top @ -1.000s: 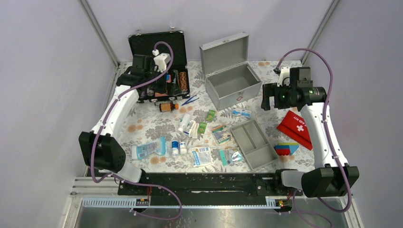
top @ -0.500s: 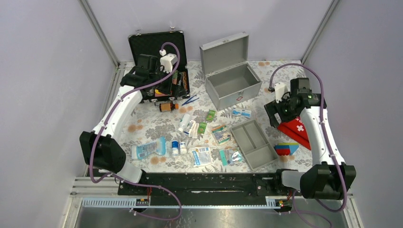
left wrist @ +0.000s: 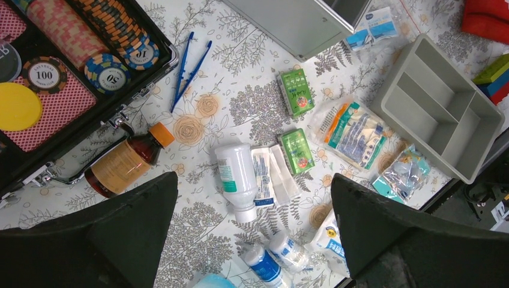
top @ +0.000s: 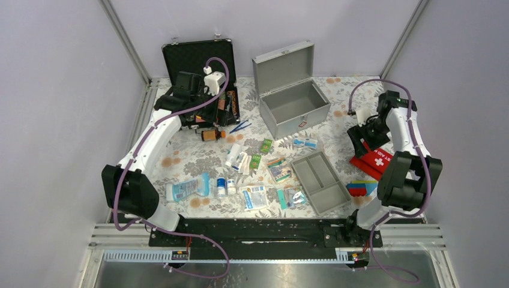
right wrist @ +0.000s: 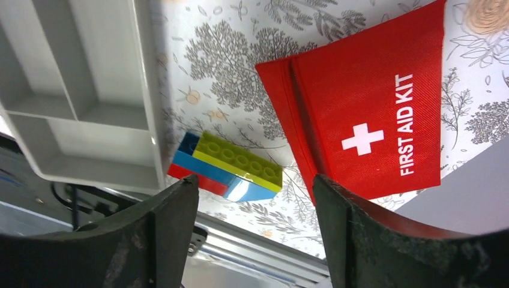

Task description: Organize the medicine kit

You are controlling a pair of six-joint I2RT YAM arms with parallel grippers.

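The left gripper (left wrist: 253, 179) hangs with its two fingers (left wrist: 129, 216) spread wide, gripping and touching nothing. Seen from its wrist, it is over the flowered table (left wrist: 240, 108) beside the black case of poker chips (left wrist: 60, 78). Below it lie a white bottle (left wrist: 235, 177) on its side, a brown bottle (left wrist: 123, 165) with an orange cap near the case's latch, blue tweezers (left wrist: 191, 69) and two green packets (left wrist: 295, 91). The right gripper (right wrist: 255, 180) also has its fingers apart, with nothing between them. It hovers behind a stack of coloured building bricks (right wrist: 231, 168) that lies between the grey divided tray (right wrist: 90, 90) and a flat red pouch (right wrist: 372, 120) marked with a white cross. The medicine kit's metal box (top: 300, 119) stands at the far middle of the table with its hinged lid (top: 285, 63) raised, well apart from both grippers. Its tray sits on the table nearer the arm bases, in front of the box and slightly right.
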